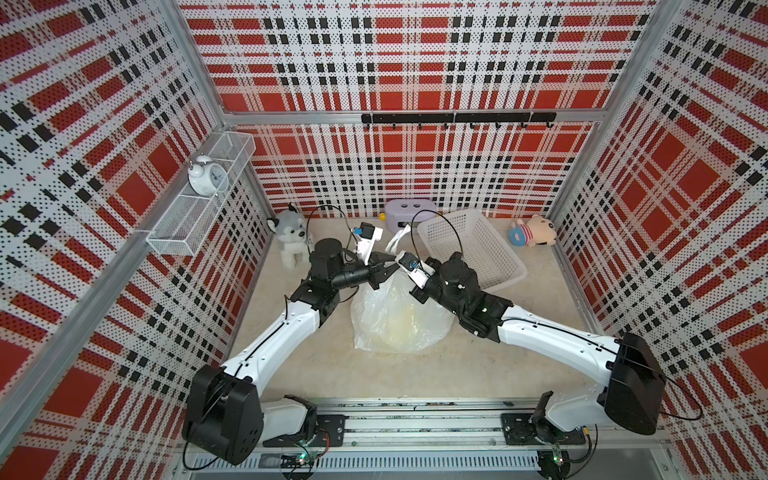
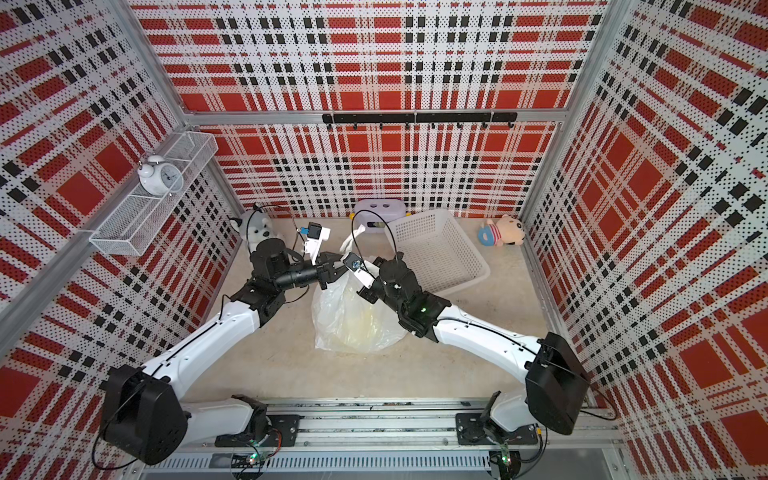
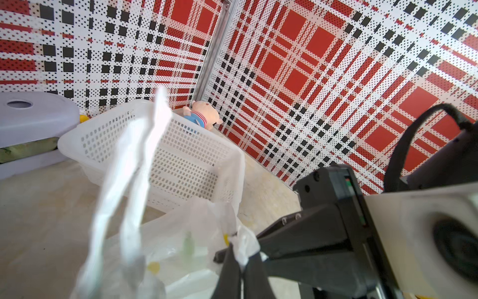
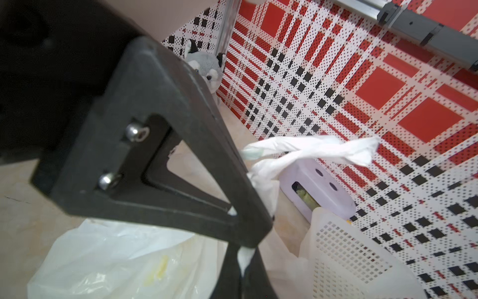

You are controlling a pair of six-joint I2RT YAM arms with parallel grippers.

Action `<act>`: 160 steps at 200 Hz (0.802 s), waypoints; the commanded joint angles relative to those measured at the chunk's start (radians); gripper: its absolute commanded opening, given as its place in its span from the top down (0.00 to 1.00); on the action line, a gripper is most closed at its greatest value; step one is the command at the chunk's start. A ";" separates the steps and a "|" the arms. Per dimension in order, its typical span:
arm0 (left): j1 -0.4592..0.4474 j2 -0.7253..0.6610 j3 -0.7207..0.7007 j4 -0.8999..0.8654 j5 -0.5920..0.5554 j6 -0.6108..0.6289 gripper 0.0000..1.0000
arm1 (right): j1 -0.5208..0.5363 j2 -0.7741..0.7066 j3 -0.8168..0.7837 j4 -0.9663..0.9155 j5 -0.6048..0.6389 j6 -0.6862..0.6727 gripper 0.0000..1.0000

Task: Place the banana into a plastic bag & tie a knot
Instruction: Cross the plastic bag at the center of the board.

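The plastic bag [image 1: 395,320] lies slumped on the table [image 1: 307,370] between the two arms, just in front of the white basket [image 1: 471,249]. The banana [image 1: 409,326] is inside it, showing only as a pale yellow blur through the thin film in both top views.

The two grippers meet over the far top edge of the bag, tips almost touching. The left gripper [image 3: 243,271] is closed, its jaws pinched on a bunched white fold at the mouth of the bag. In the right wrist view, the right gripper [image 4: 242,270] has its jaws close together with a thin strip of white bag between them, so it appears to be pinching the bag too. That view is tight and blurred.

The loop handles [image 4: 307,151] rise free above the grippers, twisted around each other and leaning toward the back wall. I cannot tell whether they form a finished knot.
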 commanded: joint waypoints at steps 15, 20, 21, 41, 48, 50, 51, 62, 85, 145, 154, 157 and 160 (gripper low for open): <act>-0.002 -0.031 0.017 -0.007 -0.025 0.016 1.00 | -0.027 -0.068 0.015 -0.051 -0.086 0.040 0.61; -0.001 -0.033 0.015 -0.007 -0.024 0.016 1.00 | -0.044 -0.079 0.015 -0.056 -0.118 0.055 0.56; -0.001 -0.033 0.015 -0.007 -0.024 0.016 1.00 | -0.047 -0.081 0.015 -0.057 -0.126 0.058 0.55; 0.006 -0.044 0.007 -0.003 -0.021 0.013 1.00 | -0.119 -0.102 0.025 -0.068 -0.296 0.120 0.39; 0.007 -0.050 0.003 -0.002 -0.025 0.013 1.00 | -0.145 -0.102 0.032 -0.066 -0.353 0.143 0.36; 0.007 -0.052 0.001 -0.002 -0.025 0.013 1.00 | -0.153 -0.101 0.035 -0.065 -0.370 0.151 0.35; 0.008 -0.053 0.001 -0.002 -0.026 0.013 1.00 | -0.162 -0.100 0.039 -0.062 -0.383 0.161 0.34; 0.008 -0.065 -0.005 -0.002 -0.031 0.014 1.00 | -0.206 -0.088 0.061 -0.056 -0.456 0.207 0.31; 0.010 -0.073 -0.020 0.001 -0.036 0.016 1.00 | -0.291 -0.020 0.138 -0.024 -0.597 0.326 0.19; 0.012 -0.065 -0.024 0.021 -0.033 0.006 1.00 | -0.399 0.257 0.421 0.005 -0.877 0.528 0.02; 0.012 -0.068 -0.024 0.019 -0.033 0.006 1.00 | -0.402 0.291 0.454 0.000 -0.904 0.534 0.04; 0.012 -0.068 -0.024 0.020 -0.033 0.006 1.00 | -0.403 0.302 0.467 -0.003 -0.917 0.536 0.04; 0.012 -0.069 -0.024 0.017 -0.034 0.008 1.00 | -0.404 0.311 0.479 -0.007 -0.927 0.538 0.05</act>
